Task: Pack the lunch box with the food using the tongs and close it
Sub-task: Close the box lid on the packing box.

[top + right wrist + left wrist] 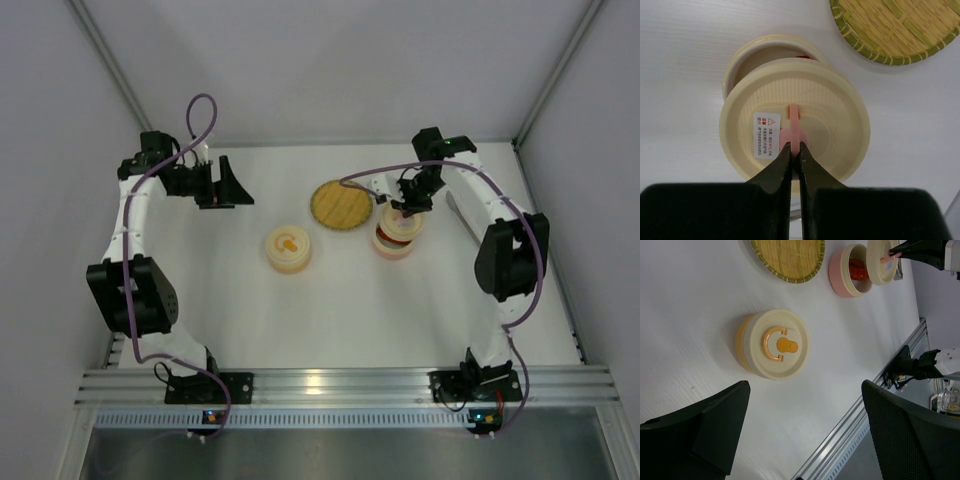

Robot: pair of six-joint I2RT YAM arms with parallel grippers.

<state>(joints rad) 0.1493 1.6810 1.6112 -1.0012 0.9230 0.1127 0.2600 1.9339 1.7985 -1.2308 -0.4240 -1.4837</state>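
Pinches the cream lid's (832, 107) pink knob (793, 134) with right hand (794, 146) (over the pink box (836, 277)), holds left hand (230, 185) wide open.

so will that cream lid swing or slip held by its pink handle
Probably light and stiff: the lid looks like thin moulded plastic. The right gripper pinches only the narrow pink handle, so it may pivot or slip if jolted.

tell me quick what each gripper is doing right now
left gripper: open, holding nothing
right gripper: shut on the cream lid, pinching its pink handle
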